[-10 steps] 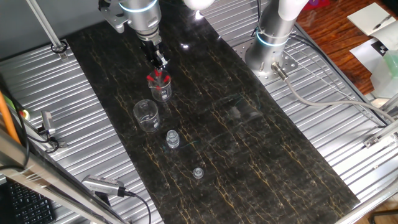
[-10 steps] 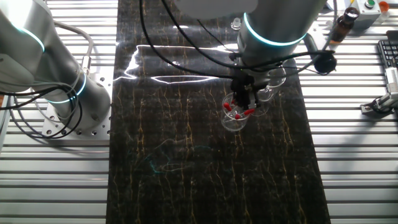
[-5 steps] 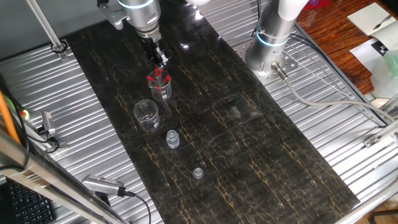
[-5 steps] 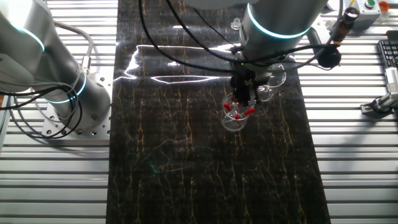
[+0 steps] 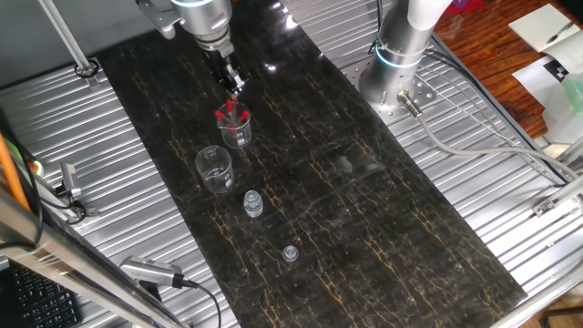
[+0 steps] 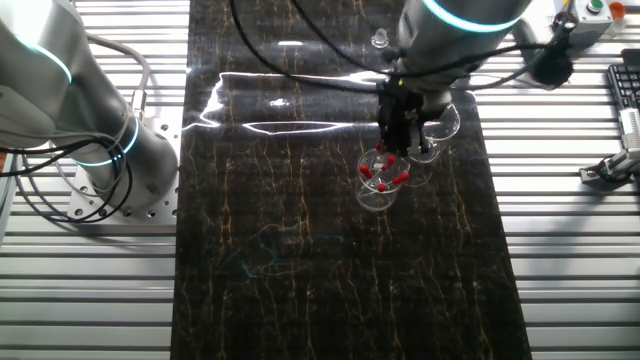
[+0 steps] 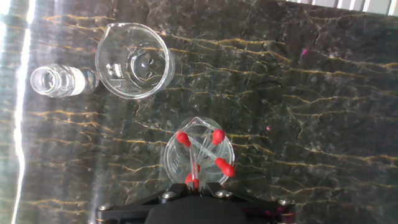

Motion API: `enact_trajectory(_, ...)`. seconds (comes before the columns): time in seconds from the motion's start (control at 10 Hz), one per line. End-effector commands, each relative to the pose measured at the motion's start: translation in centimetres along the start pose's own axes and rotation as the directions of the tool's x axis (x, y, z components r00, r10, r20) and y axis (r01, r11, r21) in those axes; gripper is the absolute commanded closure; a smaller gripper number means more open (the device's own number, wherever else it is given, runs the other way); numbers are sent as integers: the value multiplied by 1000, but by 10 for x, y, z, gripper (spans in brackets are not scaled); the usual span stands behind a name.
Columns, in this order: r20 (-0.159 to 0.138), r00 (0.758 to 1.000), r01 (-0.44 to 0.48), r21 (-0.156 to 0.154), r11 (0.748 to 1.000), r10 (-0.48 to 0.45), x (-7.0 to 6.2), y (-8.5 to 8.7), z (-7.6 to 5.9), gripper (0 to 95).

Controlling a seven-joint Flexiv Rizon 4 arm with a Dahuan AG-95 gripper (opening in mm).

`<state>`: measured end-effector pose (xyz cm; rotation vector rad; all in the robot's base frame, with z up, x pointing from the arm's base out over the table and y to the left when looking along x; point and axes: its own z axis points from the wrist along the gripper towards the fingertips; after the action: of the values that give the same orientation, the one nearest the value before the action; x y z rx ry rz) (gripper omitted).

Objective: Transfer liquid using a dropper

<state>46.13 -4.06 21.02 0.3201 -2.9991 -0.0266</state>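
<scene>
A small clear beaker (image 7: pixel 198 155) holds several slim clear droppers with red bulbs. It also shows in one fixed view (image 5: pixel 236 129) and in the other fixed view (image 6: pixel 379 186). My gripper (image 7: pixel 195 184) is straight above this beaker, and its jaws are shut on the red bulb of one dropper (image 7: pixel 194 179). That dropper's thin tube still points down into the beaker. In the fixed views the gripper (image 5: pixel 233 86) (image 6: pixel 396 152) hangs just over the beaker's rim.
An empty larger beaker (image 7: pixel 134 60) (image 5: pixel 215 169) stands beside the small one. A ribbed clear vial (image 7: pixel 53 81) (image 5: pixel 252 204) is further along, and a small cap (image 5: pixel 290 252) lies beyond it. A second arm's base (image 5: pixel 397 68) is at the slab's edge.
The gripper has risen a little above the small beaker, still shut on the dropper. The beakers and vial have not moved.
</scene>
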Motion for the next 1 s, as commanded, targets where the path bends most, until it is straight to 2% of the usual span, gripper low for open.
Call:
enact_trajectory(0.1,-5,1000,-2,2,1000,2,-3,2,-9,950)
enact_trajectory(0.6,-34,999,-19,-2,1000,19,-7,13,-37,950)
enact_trajectory(1.0,-43,998,-38,-5,999,38,-21,25,-47,950)
